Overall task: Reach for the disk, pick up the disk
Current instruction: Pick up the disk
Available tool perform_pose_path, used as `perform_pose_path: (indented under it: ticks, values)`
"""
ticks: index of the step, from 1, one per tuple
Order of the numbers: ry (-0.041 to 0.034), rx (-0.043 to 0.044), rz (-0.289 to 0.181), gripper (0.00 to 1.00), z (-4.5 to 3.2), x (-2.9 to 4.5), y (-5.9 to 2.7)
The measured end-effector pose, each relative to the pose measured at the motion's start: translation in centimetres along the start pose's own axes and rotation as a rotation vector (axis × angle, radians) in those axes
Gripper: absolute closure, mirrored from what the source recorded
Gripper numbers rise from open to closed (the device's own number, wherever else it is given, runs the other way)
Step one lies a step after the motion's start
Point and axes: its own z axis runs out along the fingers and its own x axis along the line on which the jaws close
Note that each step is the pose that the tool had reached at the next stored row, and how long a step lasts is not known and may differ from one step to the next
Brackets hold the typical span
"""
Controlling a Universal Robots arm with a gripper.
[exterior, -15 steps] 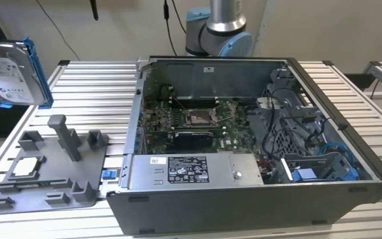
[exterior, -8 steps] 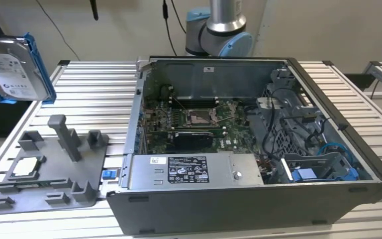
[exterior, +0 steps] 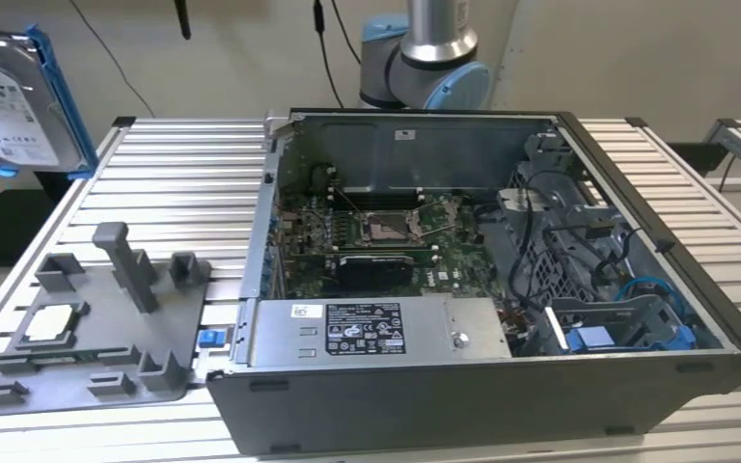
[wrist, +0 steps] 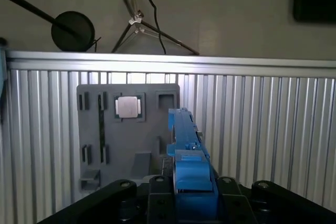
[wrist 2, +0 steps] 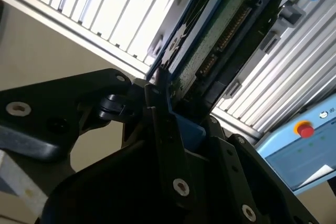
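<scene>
1. The disk point(exterior: 8, 95) hangs in the upper left of the exterior view, well clear of the slatted surface point(exterior: 171, 174). Its white label faces the camera, its blue bracket point(exterior: 65, 96) runs along the edge, and its long axis is close to level.
2. In both wrist views the gripper point(wrist: 191, 184) is pinching the disk at its near long side, with the black fingers point(wrist: 157, 192) pressed against the two flat faces. The disk lies across the gripper, its long axis at right angles to the gripper's own. The second wrist view shows the green circuit board point(wrist 2: 210, 45) on its underside.
3. The arm's base joint point(exterior: 423, 48) stands at top centre behind the open computer case point(exterior: 474, 289). The first wrist view looks along the disk toward the grey fixture plate point(wrist: 128, 129) and its small square chip point(wrist: 130, 107), so the gripper appears to point down at the surface.
4. Judged from this, the grasp is made and the disk is off its rest.
</scene>
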Motion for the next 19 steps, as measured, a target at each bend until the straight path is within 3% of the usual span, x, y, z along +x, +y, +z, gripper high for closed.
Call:
perform_pose_path:
  ticks: [9,15,19]
  values:
    - [0.0000,0.0000,0.000,1.00,-3.99,-0.24,-0.12]
    - [0.0016,0.0000,-0.001,1.00,-4.27,-0.25,-0.12]
    - [0.0015,0.0009,-0.001,1.00,-5.19,-0.31,-0.13]
